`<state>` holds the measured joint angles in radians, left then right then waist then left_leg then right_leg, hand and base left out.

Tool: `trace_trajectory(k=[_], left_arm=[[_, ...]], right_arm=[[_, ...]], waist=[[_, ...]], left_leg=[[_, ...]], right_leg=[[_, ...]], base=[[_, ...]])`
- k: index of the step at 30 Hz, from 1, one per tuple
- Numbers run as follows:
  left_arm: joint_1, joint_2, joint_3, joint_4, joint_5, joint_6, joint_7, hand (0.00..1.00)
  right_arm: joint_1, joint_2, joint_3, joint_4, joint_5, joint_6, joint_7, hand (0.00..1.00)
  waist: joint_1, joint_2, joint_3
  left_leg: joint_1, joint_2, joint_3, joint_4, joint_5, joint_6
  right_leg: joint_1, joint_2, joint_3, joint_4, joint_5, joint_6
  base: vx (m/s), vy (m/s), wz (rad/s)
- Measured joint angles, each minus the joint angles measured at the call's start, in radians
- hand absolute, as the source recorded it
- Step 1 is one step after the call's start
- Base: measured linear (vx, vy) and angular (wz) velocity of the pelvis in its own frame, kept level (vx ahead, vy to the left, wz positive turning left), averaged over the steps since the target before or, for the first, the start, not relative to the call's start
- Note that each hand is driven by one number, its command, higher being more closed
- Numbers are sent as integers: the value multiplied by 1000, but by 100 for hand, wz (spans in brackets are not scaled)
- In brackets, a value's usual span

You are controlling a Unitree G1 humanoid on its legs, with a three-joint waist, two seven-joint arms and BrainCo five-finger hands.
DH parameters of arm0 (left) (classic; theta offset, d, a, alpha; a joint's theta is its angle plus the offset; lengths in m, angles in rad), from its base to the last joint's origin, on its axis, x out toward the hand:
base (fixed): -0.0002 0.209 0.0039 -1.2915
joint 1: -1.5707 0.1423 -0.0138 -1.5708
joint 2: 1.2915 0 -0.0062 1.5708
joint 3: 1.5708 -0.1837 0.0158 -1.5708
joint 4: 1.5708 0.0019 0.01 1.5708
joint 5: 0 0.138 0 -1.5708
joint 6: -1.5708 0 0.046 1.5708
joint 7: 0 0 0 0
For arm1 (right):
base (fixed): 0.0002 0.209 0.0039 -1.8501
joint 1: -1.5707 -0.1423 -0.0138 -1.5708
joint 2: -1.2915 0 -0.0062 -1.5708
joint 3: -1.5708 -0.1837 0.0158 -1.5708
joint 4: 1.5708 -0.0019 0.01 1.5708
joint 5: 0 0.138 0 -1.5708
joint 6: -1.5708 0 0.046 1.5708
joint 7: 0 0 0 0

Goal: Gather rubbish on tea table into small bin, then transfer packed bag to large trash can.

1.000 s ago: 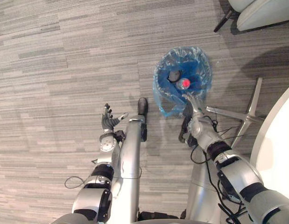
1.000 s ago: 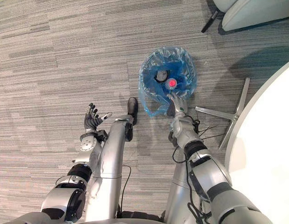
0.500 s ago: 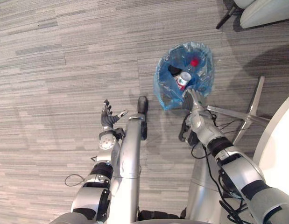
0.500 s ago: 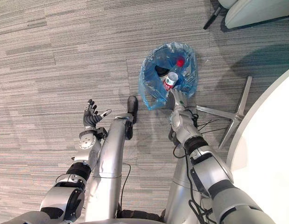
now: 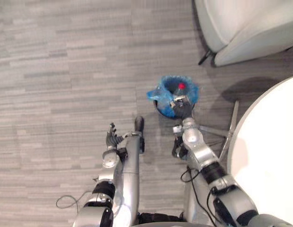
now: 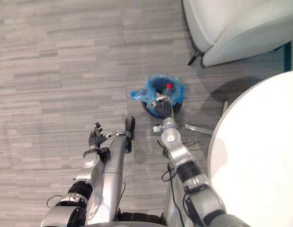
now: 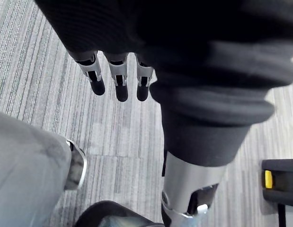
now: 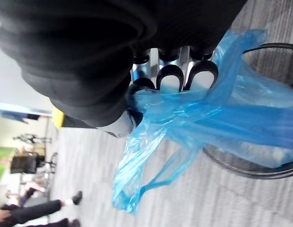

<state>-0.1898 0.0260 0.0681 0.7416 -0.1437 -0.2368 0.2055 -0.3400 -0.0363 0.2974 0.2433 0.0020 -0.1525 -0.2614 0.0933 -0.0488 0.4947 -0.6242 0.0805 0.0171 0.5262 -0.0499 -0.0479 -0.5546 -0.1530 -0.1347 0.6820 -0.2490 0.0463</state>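
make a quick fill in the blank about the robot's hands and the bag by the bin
1. The right hand is shut on the ___ bag.
2. A ___ cap shows inside the bag.
3. The left hand is ___ and holds nothing.
4. The white table stands on the robot's ___ side.

Missing words: blue, red, open, right.

One bin [image 8: 279, 52] is holding one bag [image 5: 158, 93], with one red cap [image 5: 181, 86] showing inside. One table [image 5: 269, 156] and one chair [image 5: 245, 28] are standing nearby. Two hands are showing: the left hand [image 5: 111, 140] and the right hand [image 5: 180, 107].
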Motion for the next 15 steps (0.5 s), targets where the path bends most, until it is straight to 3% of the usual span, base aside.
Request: trace_trajectory(k=[3, 4, 5, 10, 14, 15], left_arm=[[59, 26, -40, 0, 1, 1, -11, 0], [88, 34, -59, 2, 1, 1, -13, 0], [119, 40, -71, 6, 5, 1, -21, 0], [236, 91, -91, 5, 33, 0, -65, 0], [248, 144, -103, -68, 43, 0, -90, 0], [246, 149, -102, -112, 45, -4, -98, 0]], right_arm=[[74, 9, 28, -84, 0, -19, 45, 100], [108, 12, 38, -98, 0, -32, 64, 100], [139, 10, 48, -104, 0, -38, 85, 100], [180, 5, 80, -104, 7, -39, 171, 100], [178, -18, 72, -108, 46, -43, 202, 100], [176, -19, 68, -117, 64, -46, 202, 100]], waist=[[-2, -24, -30], [-6, -30, -69], [-8, -29, -112], [-23, -28, -203], [-28, -21, -214], [-31, -19, -212]], left_leg=[[125, 1, 11, -69, 0, 0], [154, 2, 13, -95, 1, -1], [181, 2, 14, -122, 2, -3], [315, 18, 80, -233, 17, -2], [333, 15, 63, -202, 26, 11], [353, 12, 54, -216, 27, 19]], right_leg=[[128, 9, 0, -87, 12, 9], [158, 14, 0, -125, 21, 12], [187, 19, 0, -166, 33, 14], [300, 54, 64, -346, 111, 25], [294, 51, 101, -277, 139, 33], [277, 44, 115, -101, 73, 24]], base=[[129, 3, -10], [134, 13, -8], [144, 20, -12], [119, 46, -44], [25, 41, -26], [-70, -57, 22]])
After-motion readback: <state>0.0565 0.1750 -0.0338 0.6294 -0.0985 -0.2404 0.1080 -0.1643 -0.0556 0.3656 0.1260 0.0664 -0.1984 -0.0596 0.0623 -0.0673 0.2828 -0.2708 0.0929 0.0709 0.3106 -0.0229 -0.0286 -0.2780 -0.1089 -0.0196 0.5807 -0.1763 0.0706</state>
